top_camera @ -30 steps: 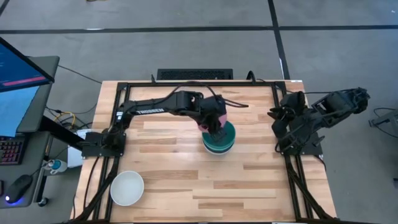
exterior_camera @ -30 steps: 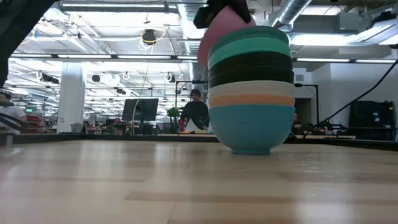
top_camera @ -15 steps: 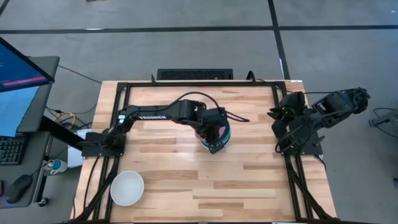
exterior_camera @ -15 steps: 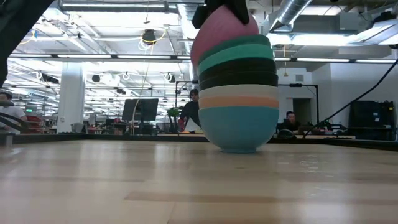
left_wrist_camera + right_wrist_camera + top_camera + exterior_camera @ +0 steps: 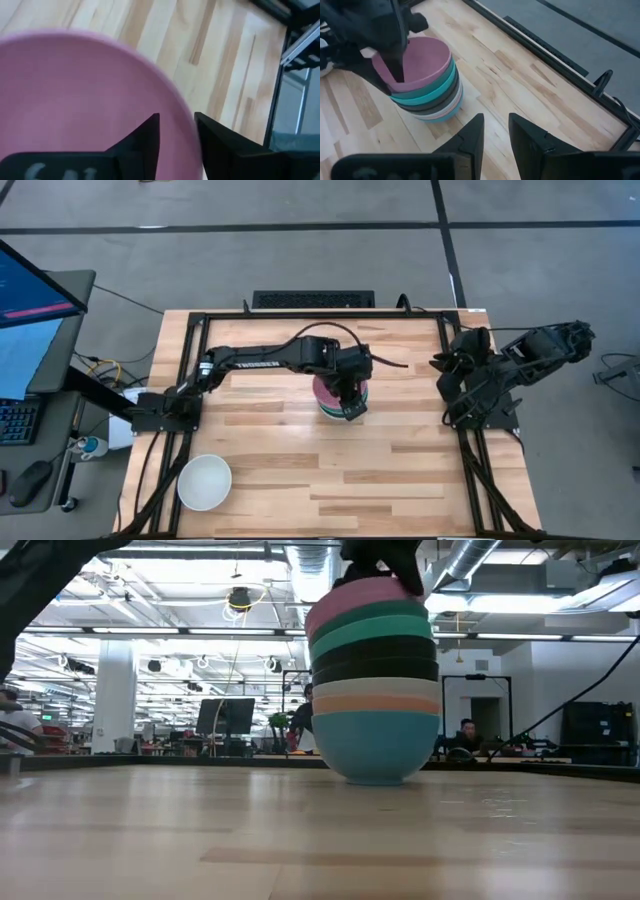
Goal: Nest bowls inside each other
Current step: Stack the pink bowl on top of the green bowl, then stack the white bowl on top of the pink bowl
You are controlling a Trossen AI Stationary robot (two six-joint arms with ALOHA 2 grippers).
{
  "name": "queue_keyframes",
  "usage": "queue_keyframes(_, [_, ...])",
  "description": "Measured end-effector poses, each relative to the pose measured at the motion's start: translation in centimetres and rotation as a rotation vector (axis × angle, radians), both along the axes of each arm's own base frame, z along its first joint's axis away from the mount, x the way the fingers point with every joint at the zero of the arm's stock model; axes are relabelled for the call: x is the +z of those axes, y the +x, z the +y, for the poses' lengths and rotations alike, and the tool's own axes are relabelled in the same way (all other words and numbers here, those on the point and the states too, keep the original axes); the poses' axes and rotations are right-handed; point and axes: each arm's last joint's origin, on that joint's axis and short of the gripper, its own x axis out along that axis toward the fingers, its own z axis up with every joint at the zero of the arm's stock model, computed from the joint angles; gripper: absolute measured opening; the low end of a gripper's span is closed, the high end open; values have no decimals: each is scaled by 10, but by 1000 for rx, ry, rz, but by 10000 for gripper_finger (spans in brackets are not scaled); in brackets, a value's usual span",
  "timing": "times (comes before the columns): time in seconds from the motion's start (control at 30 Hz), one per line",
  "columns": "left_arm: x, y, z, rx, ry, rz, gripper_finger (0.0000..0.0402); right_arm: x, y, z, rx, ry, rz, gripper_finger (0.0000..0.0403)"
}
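A stack of several nested bowls [image 5: 352, 408] [image 5: 375, 690] stands on its blue bottom bowl near the table's middle. A pink bowl [image 5: 420, 60] sits on top, slightly tilted. My left gripper [image 5: 176, 137] comes down on the pink bowl's near-right rim. It is open, one finger inside the bowl and one outside. A single white bowl [image 5: 204, 482] rests at the near left corner. My right gripper [image 5: 496, 135] waits open at the table's right edge, with nothing between its fingers. My left gripper has the pink bowl's rim [image 5: 182, 120] between its fingers, one finger [image 5: 145, 137] inside the bowl and one [image 5: 215, 140] outside, coming from above. I cannot tell whether either finger touches the rim. The bowl rests in the stack.
A black frame [image 5: 300, 315] runs round the table's edges. The right arm's base [image 5: 480, 395] stands at the right. There is bare wood near and right of the stack. Beyond the table, people sit at desks in the room [image 5: 465, 735].
My left gripper has carried the tipped pink bowl down into the top of the stack, where it now sits almost level. The whole stack has slid a little toward the table's far left.
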Motion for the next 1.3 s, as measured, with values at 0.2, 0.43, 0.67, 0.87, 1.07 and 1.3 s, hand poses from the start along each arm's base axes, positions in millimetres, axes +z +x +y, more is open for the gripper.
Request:
queue_keyframes(0.2, [47,-16,13,-12,-91,-179,114,0,0,0,7,-4,0,111])
queue_keyframes(0.43, [120,-69,10,-24,-76,-377,114,4,19,13,201,-10,-17,111])
queue_keyframes(0.67, [167,-138,4,127,56,-408,114,6,67,41,500,-126,-58,111])
queue_keyframes(0.87, [173,-180,0,185,104,-269,114,1,129,62,531,-195,-203,111])
queue_keyframes(1.07, [158,-193,-11,178,116,-73,114,-23,176,71,563,-59,-225,111])
queue_keyframes(1.3, [122,-190,-30,13,-15,102,114,-21,202,74,477,101,-275,111])
